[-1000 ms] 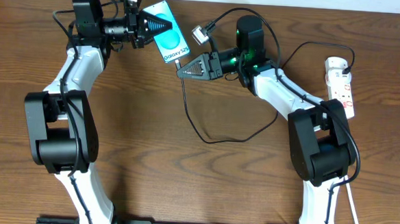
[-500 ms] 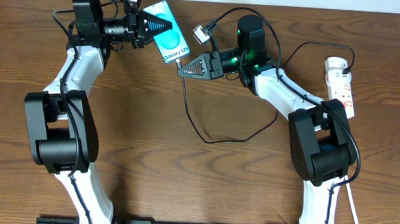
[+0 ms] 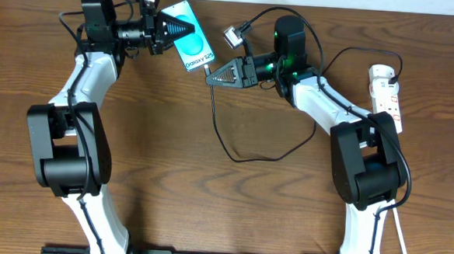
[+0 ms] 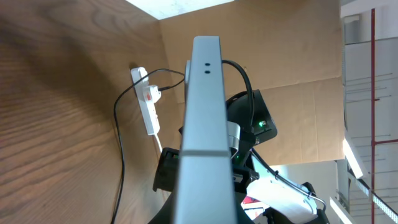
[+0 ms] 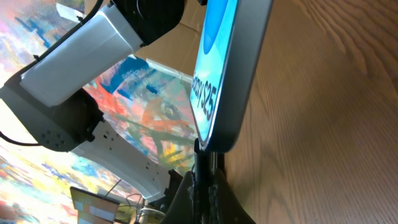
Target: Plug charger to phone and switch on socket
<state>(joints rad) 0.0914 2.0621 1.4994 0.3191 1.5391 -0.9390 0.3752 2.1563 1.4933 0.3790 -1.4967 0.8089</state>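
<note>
My left gripper (image 3: 172, 29) is shut on the phone (image 3: 191, 37), holding it off the table at the back; its teal screen and white "Galaxy S25" band face up in the overhead view. The phone's grey edge (image 4: 202, 124) fills the left wrist view. My right gripper (image 3: 212, 74) is shut on the charger's black connector tip (image 5: 203, 163), which sits right at the phone's lower end (image 5: 227, 81). The black cable (image 3: 245, 155) loops over the table. The white socket (image 3: 387, 96) lies at the far right, and also shows in the left wrist view (image 4: 145, 102).
A small grey wrist camera is mounted on the right gripper. The brown wooden table (image 3: 207, 204) lies under both arms. The socket's white cord (image 3: 402, 237) runs down the right side.
My right gripper has shifted slightly right and back with the connector tip. The left gripper and the phone have held still.
</note>
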